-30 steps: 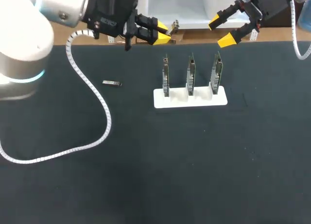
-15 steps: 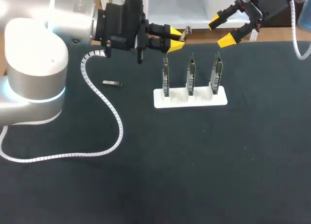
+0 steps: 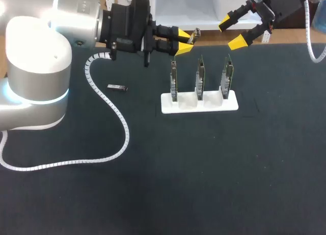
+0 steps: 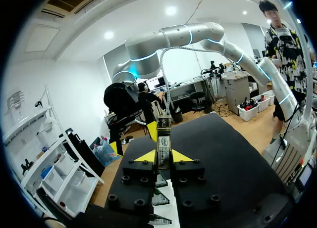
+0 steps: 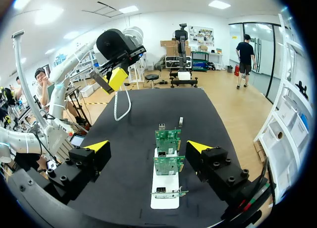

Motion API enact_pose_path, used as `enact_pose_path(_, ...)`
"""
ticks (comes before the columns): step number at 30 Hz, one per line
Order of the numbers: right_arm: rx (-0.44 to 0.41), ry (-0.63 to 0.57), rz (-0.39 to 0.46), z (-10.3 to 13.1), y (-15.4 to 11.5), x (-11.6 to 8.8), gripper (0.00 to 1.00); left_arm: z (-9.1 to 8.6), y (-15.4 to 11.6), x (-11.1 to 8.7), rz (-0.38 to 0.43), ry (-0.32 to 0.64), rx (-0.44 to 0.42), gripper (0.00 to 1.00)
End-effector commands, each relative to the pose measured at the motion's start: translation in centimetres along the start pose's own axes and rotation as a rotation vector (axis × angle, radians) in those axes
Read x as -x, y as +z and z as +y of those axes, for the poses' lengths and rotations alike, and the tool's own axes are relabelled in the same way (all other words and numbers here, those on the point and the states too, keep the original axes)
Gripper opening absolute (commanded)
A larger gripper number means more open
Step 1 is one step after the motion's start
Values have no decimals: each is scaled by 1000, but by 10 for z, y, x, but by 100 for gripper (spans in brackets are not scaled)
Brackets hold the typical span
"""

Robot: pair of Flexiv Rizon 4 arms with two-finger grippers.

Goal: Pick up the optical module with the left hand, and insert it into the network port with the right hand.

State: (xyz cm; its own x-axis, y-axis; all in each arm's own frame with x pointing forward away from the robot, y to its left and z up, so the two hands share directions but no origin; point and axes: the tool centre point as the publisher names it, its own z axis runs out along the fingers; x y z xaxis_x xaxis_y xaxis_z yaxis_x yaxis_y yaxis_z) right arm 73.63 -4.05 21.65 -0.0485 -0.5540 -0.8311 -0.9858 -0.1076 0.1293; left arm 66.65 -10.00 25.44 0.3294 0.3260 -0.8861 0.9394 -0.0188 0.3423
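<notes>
Since a second ago your left arm has swung in toward the white stand (image 3: 224, 103), though over the last half second it has hardly shifted, and your right arm has kept its place. The optical module (image 3: 193, 35) is off the table, pinched between the yellow tips of your left gripper (image 3: 184, 42) and poking out past them. It hangs up and behind the stand, near its middle. The left wrist view confirms the grip, with the optical module (image 4: 163, 133) standing up out of the left gripper (image 4: 163, 157) and both tips against it. Your right gripper (image 3: 237, 29) hangs behind the stand's right end with its jaws spread wide and nothing in them. Its own wrist view shows the right gripper (image 5: 147, 146) looking down on the stand. Three green boards (image 3: 199, 76) stand upright in the stand, and the port itself is too small to pick out. A second module (image 3: 117, 87) lies on the table (image 3: 204, 184) well to the left of the stand. By my reading, the pickup is done. You still have to pass the module to the right gripper and seat it in a port on one of the boards.
</notes>
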Motion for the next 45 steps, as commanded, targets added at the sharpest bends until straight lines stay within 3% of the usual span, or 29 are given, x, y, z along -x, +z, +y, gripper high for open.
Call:
enact_pose_path(1,2,0,-1,-1,0,0,100,0,-1,-1,-3,1,1,0)
enact_pose_path(6,2,0,-1,-1,0,0,100,0,-1,-1,-3,1,1,0)
enact_pose_path(8,2,0,-1,-1,0,0,100,-10,14,-4,-64,-30,29,0)
enact_pose_path(10,2,0,-1,-1,0,0,100,-18,21,-1,-221,-21,139,0)
enact_pose_path(12,2,0,-1,-1,0,0,100,-23,23,5,-312,0,207,0)
enact_pose_path(15,2,0,-1,-1,0,0,100,-25,17,19,-321,-30,274,0)
enact_pose_path(18,2,0,-1,-1,0,0,100,-29,12,34,-399,-46,360,0)
enact_pose_path(20,2,0,-1,-1,0,0,100,-32,11,42,-413,-55,374,0)
enact_pose_path(26,2,0,-1,-1,0,0,100,-38,25,56,-397,-157,301,0)
enact_pose_path(30,2,0,-1,-1,0,0,100,-38,36,53,-358,-235,227,0)
enact_pose_path(35,2,0,-1,-1,0,0,100,-27,35,44,-289,-239,193,0)
enact_pose_path(45,2,0,-1,-1,0,0,100,-5,45,7,-382,-278,78,0)
